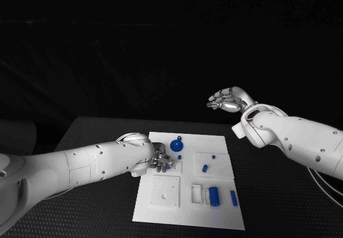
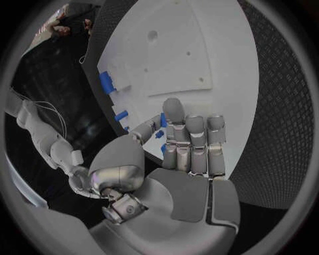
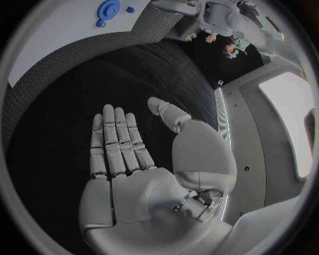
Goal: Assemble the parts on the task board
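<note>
The white task board lies in the middle of the black table. My left hand hovers low over the board's upper left part. In the left wrist view a small blue part sits between its thumb and fingers, mostly hidden by them. A round blue disc lies just beyond that hand. Two small blue pieces sit mid-board, with a blue cylinder and a blue peg near the front right. My right hand is raised beyond the board's far right corner, fingers half curled and empty.
A raised white square plate with holes occupies the board's front left. Black table surface stretches to the right of the board. The right wrist view shows the board's edge and the blue disc far from the right hand.
</note>
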Tool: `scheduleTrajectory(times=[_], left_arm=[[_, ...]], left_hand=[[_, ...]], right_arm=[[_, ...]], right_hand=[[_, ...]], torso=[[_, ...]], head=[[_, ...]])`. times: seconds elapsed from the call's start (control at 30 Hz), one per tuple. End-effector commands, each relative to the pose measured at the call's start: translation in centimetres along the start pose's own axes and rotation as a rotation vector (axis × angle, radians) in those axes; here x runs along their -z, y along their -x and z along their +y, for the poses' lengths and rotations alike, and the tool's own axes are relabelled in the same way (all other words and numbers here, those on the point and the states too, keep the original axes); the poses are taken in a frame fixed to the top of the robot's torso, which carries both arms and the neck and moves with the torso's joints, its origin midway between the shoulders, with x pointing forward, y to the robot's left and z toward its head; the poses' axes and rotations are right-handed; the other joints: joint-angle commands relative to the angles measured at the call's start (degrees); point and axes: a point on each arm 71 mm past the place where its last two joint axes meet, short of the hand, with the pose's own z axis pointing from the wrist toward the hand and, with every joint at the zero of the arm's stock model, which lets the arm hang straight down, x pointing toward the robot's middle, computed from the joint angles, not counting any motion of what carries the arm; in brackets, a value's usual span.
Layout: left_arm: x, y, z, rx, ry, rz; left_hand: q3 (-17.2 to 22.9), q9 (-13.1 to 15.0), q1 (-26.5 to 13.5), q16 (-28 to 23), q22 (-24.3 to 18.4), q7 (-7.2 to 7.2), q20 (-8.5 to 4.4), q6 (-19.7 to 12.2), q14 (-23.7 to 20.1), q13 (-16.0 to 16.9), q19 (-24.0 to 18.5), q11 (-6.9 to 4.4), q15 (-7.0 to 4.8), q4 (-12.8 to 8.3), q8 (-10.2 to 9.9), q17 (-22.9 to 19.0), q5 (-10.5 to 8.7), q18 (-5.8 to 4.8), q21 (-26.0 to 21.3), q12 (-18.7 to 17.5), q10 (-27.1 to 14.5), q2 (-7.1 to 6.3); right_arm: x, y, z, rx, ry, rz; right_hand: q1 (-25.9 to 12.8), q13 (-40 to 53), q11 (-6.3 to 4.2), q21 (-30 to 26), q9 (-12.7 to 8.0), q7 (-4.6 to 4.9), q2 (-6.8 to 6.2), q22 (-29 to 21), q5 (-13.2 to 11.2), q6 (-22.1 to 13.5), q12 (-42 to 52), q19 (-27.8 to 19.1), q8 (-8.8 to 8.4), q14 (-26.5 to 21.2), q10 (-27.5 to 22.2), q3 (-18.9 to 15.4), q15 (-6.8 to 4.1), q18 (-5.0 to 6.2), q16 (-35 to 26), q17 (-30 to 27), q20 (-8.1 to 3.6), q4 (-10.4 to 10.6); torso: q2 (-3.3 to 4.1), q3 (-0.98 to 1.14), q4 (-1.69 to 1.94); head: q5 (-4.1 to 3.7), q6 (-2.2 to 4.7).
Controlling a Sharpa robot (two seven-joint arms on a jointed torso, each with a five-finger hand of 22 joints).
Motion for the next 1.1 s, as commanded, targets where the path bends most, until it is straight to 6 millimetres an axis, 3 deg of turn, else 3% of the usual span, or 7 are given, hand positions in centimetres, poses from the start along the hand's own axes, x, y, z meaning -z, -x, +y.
scheduleTrajectory(times=[0.03, 0.33, 0.57, 0.63, 0.77, 0.9, 1.1], left_arm=[[-0.11, -0.74, -0.24, 0.000, -0.002, 0.067], [-0.18, -0.55, -0.02, 0.005, 0.010, 0.057], [-0.17, -0.42, 0.05, 0.014, 0.012, 0.040], [-0.16, -0.37, 0.07, 0.017, 0.012, 0.033], [-0.16, -0.30, 0.06, 0.021, 0.011, 0.025], [-0.16, -0.24, 0.06, 0.021, 0.011, 0.017], [-0.15, -0.16, 0.14, 0.025, 0.013, 0.008]], left_hand=[[6.76, 0.09, -0.12, 0.02, 1.02, -0.04, -6.85, 0.12, 0.10, 0.06, 0.24, 0.17, -0.18, -3.45, -0.26, -0.07, -0.50, 0.70, 0.09, -0.32, -0.14, -0.10], [6.88, 0.27, -0.13, 0.04, 1.05, -0.01, -6.86, 0.08, 0.04, 0.18, 0.20, 0.16, -0.18, -3.23, -0.41, -0.12, -1.67, 0.73, 0.16, -0.40, -0.19, -0.33], [5.36, 0.81, -0.70, -0.04, 0.96, 0.09, -6.91, -0.07, -0.02, 0.46, 0.27, 0.12, -0.27, 0.13, -0.92, -0.39, -9.77, 0.81, 0.17, -0.75, -0.38, -4.47], [1.58, 1.14, -1.92, -0.04, 0.99, 0.16, -6.94, -0.34, -0.21, 0.60, -0.01, 0.08, -0.29, -0.09, -1.03, -0.45, -9.44, 0.86, 0.17, -0.83, -0.64, -4.65], [0.42, 1.30, -2.25, -0.07, 0.89, 0.13, -7.01, -0.38, -0.25, 0.67, -0.07, 0.02, -0.39, 0.85, -1.16, -0.53, -10.83, 0.95, 0.00, -0.88, -0.70, -6.02], [-0.27, 1.51, -2.55, -0.08, 0.82, 0.08, -7.12, -0.37, -0.27, 0.75, -0.07, -0.05, -0.52, 2.84, -1.36, -0.64, -14.60, 1.07, -0.23, -0.98, -0.75, -8.17], [-1.05, 1.68, -3.38, -0.07, 0.81, 0.14, -7.12, -0.45, -0.37, 0.82, -0.12, -0.04, -0.54, 4.65, -1.53, -0.69, -15.52, 1.05, -0.38, -1.05, -0.83, -10.59]], right_arm=[[0.01, -0.16, 0.01, -0.001, 0.006, 0.015], [0.03, -0.21, -0.03, -0.002, 0.005, 0.015], [0.05, -0.18, -0.08, -0.001, 0.004, 0.014], [0.05, -0.19, -0.08, -0.001, 0.004, 0.014], [0.06, -0.19, -0.09, -0.001, 0.004, 0.014], [0.07, -0.19, -0.12, -0.001, 0.003, 0.013], [0.09, -0.17, -0.15, -0.001, 0.003, 0.013]], right_hand=[[0.34, -0.03, -0.03, -0.21, -0.05, -0.17, 0.37, 0.02, 0.40, -0.15, -0.37, -0.34, 0.23, 0.18, 0.39, 0.12, 0.19, -0.37, -0.40, -0.10, 0.22, 0.07], [0.28, -0.03, -0.01, -0.24, -0.09, -0.16, 0.35, 0.02, 0.43, -0.17, -0.47, -0.37, 0.21, 0.16, 0.42, 0.11, 0.21, -0.37, -0.46, -0.12, 0.25, 0.11], [0.21, -0.04, 0.02, -0.30, -0.13, -0.13, 0.25, 0.02, 0.47, -0.23, -0.61, -0.45, 0.18, 0.10, 0.44, 0.07, 0.25, -0.37, -0.56, -0.16, 0.28, 0.13], [0.20, -0.04, 0.03, -0.31, -0.14, -0.12, 0.23, 0.02, 0.48, -0.25, -0.64, -0.47, 0.17, 0.09, 0.44, 0.07, 0.26, -0.37, -0.59, -0.16, 0.29, 0.13], [0.19, -0.04, 0.03, -0.33, -0.16, -0.11, 0.22, 0.03, 0.49, -0.27, -0.67, -0.49, 0.16, 0.08, 0.46, 0.06, 0.27, -0.37, -0.61, -0.17, 0.30, 0.14], [0.19, -0.04, 0.04, -0.35, -0.17, -0.11, 0.19, 0.03, 0.50, -0.29, -0.71, -0.51, 0.15, 0.06, 0.47, 0.06, 0.28, -0.36, -0.64, -0.18, 0.30, 0.13], [0.19, -0.04, 0.05, -0.37, -0.19, -0.09, 0.16, 0.03, 0.51, -0.32, -0.77, -0.54, 0.14, 0.05, 0.49, 0.05, 0.30, -0.36, -0.68, -0.19, 0.31, 0.12]], torso=[[0.01, -0.01, -0.02], [0.01, -0.03, 0.00], [0.01, -0.04, 0.00], [0.01, -0.04, 0.00], [0.02, -0.04, -0.01], [0.02, -0.02, -0.01], [-0.01, -0.02, 0.00]], head=[[0.07, -0.02], [0.09, 0.08], [0.07, 0.10], [0.04, 0.15], [0.00, 0.19], [-0.01, 0.20], [0.00, 0.26]])
